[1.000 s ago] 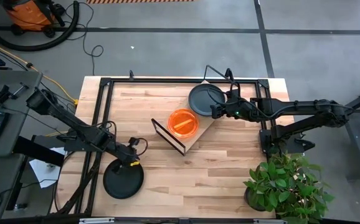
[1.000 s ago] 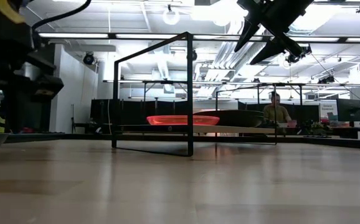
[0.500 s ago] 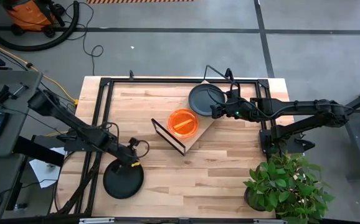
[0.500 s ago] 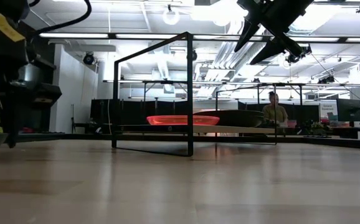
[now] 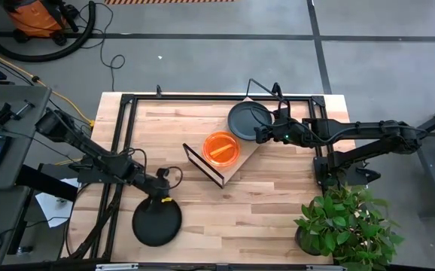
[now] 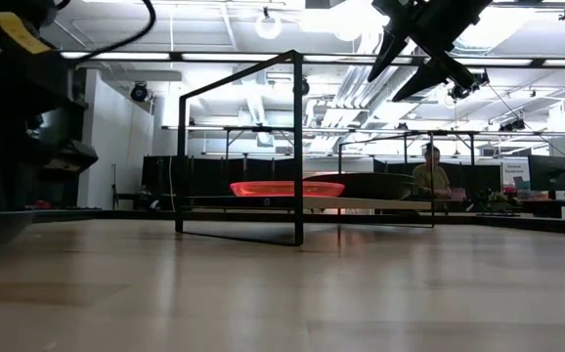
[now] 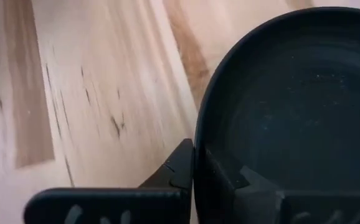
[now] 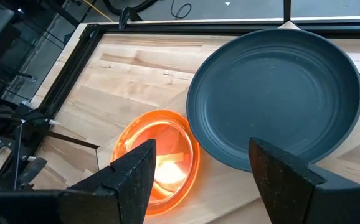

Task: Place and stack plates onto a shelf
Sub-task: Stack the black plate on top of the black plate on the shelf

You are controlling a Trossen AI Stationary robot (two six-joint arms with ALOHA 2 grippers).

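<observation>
A dark plate point(image 5: 156, 223) is at the table's near left, with my left gripper point(image 5: 162, 199) shut on its far rim. The shelf point(image 5: 241, 161), a light board on a black wire frame, stands askew at the table's middle. An orange plate point(image 5: 221, 148) and a second dark plate point(image 5: 247, 120) rest side by side on it. My right gripper point(image 5: 266, 134) hovers open above the shelf, beside that dark plate point(image 8: 273, 99) and touching nothing. In the right wrist view the orange plate point(image 8: 158, 158) shows between its spread fingers. My left gripper pinches the dark plate's raised rim point(image 7: 196, 144) on the plate's far side, with one finger point(image 7: 179, 169) outside the rim and the other point(image 7: 225, 175) inside the plate. The fingers slant down from the far left. The plate stays level; whether it touches the table I cannot tell.
A black frame rail point(image 5: 120, 150) runs around the table's left and far sides. The shelf's wire end point(image 5: 202, 164) stands up near the middle. A potted plant point(image 5: 345, 222) fills the near right corner. A person point(image 6: 433, 174) sits far behind the table.
My left gripper has shut on the dark plate's rim and moved a little toward the table's near and right edges. The plate has shifted with it the same way, staying level. My right arm has kept still.
</observation>
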